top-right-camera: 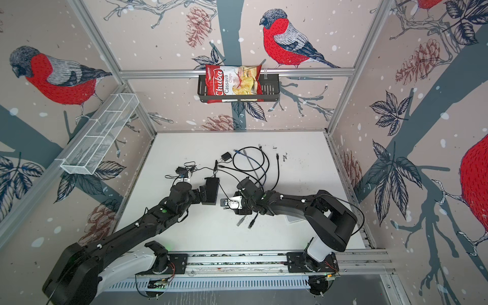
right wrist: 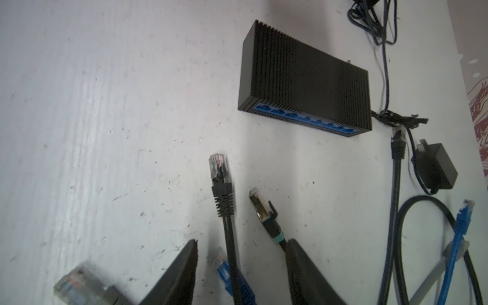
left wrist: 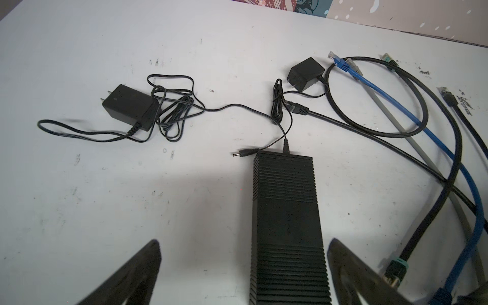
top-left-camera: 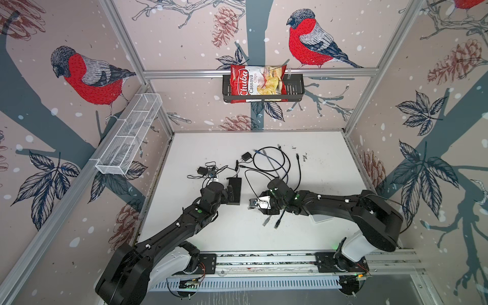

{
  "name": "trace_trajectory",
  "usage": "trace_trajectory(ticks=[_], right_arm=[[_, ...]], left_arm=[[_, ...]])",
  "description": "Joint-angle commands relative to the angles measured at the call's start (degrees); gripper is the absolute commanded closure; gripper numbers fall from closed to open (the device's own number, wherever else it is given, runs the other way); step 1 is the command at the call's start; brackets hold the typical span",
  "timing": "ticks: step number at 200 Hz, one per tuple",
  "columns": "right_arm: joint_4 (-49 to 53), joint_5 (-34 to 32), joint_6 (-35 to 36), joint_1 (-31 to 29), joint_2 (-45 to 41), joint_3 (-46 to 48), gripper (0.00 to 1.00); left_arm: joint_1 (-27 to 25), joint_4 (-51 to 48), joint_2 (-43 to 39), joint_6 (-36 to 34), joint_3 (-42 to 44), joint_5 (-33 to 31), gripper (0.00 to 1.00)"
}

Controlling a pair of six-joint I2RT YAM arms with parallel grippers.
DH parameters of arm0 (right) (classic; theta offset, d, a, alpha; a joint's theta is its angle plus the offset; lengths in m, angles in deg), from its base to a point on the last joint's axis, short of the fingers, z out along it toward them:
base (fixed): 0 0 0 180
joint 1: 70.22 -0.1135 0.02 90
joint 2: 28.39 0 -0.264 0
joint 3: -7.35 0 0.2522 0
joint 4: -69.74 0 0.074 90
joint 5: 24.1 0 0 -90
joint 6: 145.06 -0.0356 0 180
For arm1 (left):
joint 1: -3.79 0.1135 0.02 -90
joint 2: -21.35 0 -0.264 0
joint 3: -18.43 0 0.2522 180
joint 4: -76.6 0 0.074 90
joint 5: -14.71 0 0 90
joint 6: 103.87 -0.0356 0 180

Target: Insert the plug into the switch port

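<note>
Shows left gripper (left wrist: 244, 241) open astride switch (top-left-camera: 234, 188), right gripper (right wrist: 241, 244) open at four o'clock, seemingly around black plug (right wrist: 221, 182)'s cable; risks snagging crowding gold plug (right wrist: 260, 208).

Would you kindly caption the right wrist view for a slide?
Right tool, jaws apart around a black cable; its plug lies short of the blue switch ports.

Both top views are bright, evenly lit and sharp, with wide-angle stretching toward the frame edges. Shadows on the table (top-left-camera: 330, 190) are soft and faint there. In the left wrist view a broad grey shadow lies on the table beside the switch (left wrist: 285, 211). The right wrist view is paler, with streaky glare on the table, and the grey plug (right wrist: 79, 287) nearest the lens is blurred.
</note>
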Motion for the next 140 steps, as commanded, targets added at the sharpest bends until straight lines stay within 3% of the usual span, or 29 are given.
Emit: trace_trajectory(ticks=[1, 140], right_arm=[[0.2, -2.1, 2.9, -0.5, 0.6, -0.9, 0.48], [4.0, -1.1, 5.8, -2.7, 8.4, -5.3, 0.73]], left_arm=[[0.3, 0.1, -1.3, 0.4, 0.7, -1.7, 0.03], [1.8, 0.3, -3.9, 0.4, 2.9, -1.8, 0.03]])
